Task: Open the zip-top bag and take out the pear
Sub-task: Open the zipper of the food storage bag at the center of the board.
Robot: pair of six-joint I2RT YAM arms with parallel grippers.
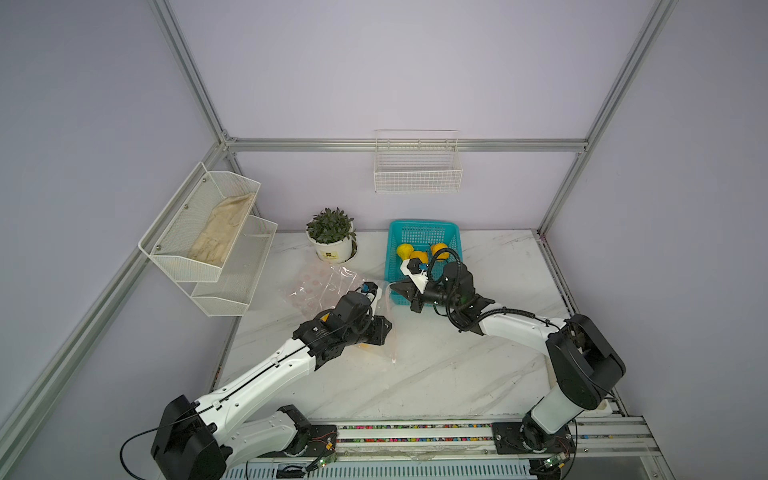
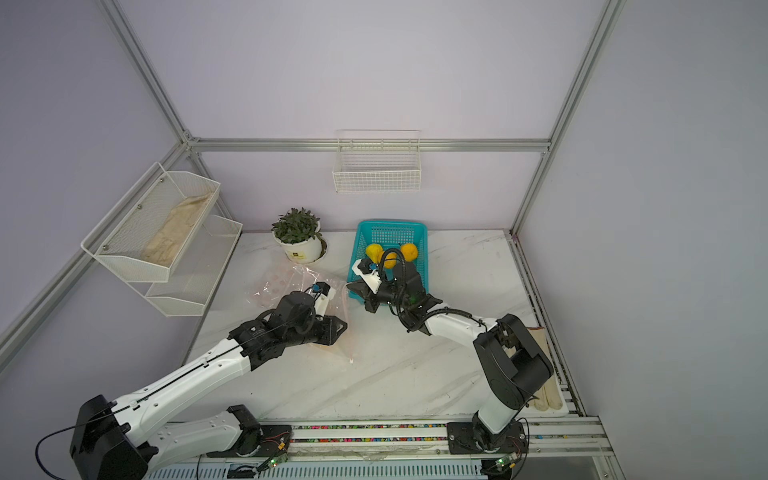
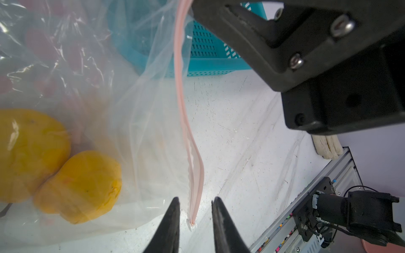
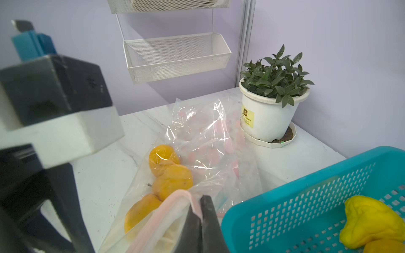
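The pear (image 3: 83,186) lies with other yellow fruit inside the clear zip-top bag (image 4: 208,142). The bag rests mid-way across the marble table (image 1: 436,374), just left of the teal basket (image 1: 424,232) and nearer than the plant pot (image 4: 267,118). The right gripper (image 4: 200,203) is clenched on the far end of the pink zip strip (image 3: 184,109), holding it lifted. The left gripper (image 3: 195,199) stands released, its jaws straddling the strip's near end without touching it. To do this step well, I judge the left jaws should close on one lip only, then draw away from the right so the seal peels instead of the whole bag dragging. The top views hide the left jaws under the wrist. The left wrist view shows that gap, and only the right wrist view shows the pinch and three fruits.
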